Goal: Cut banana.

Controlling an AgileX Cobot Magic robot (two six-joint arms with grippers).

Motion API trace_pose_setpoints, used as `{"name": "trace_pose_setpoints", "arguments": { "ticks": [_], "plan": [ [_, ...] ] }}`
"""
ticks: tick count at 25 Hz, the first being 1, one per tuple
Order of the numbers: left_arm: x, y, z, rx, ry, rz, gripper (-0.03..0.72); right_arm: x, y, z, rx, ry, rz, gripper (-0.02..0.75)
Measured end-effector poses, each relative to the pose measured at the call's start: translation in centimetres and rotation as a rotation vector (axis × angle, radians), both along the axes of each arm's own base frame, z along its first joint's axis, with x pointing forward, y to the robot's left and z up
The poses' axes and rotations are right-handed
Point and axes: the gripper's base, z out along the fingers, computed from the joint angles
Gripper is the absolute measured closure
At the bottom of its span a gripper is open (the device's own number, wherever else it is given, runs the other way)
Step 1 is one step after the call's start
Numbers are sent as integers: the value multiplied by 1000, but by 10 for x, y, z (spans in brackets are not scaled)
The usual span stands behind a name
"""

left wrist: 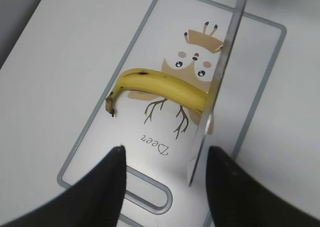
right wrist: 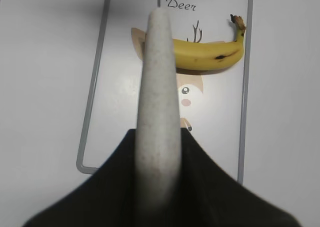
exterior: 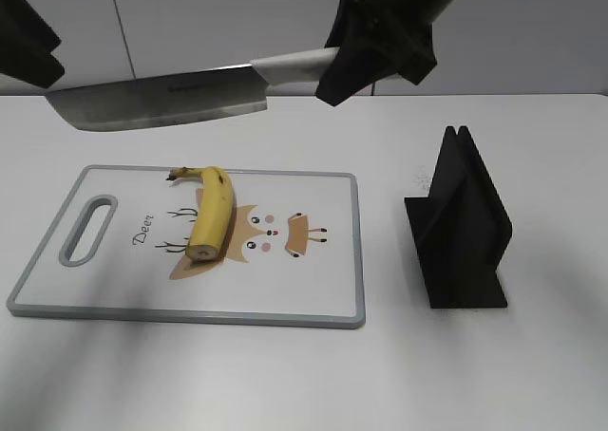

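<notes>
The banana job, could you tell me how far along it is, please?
Done: the right gripper holds the knife; the banana lies on the board, one end already cut flat. In hand: the blade hangs above it. Left: the cut itself. The left gripper is open, empty.

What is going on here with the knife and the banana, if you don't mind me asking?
The right end effector is gripping a large knife by its pale handle and holding it in the air above the cutting board, blade not touching anything. The banana lies on the board over the deer print, with one flat cut end toward the camera in the exterior view. The left end effector is open and empty above the board's handle end. A black stand sits to the right.
</notes>
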Motion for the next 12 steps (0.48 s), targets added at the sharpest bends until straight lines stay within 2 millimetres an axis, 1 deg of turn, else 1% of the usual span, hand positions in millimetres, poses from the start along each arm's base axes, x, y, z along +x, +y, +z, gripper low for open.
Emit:
{"name": "trace_pose_setpoints", "arguments": {
  "ticks": [8,12],
  "plan": [
    [11,0,-15,1,49,0,224,9,8,-14,31,37,3,565],
    [14,0,-20,11,62,-1,254,14,10,-19,30,39,1,565]
  ]
}}
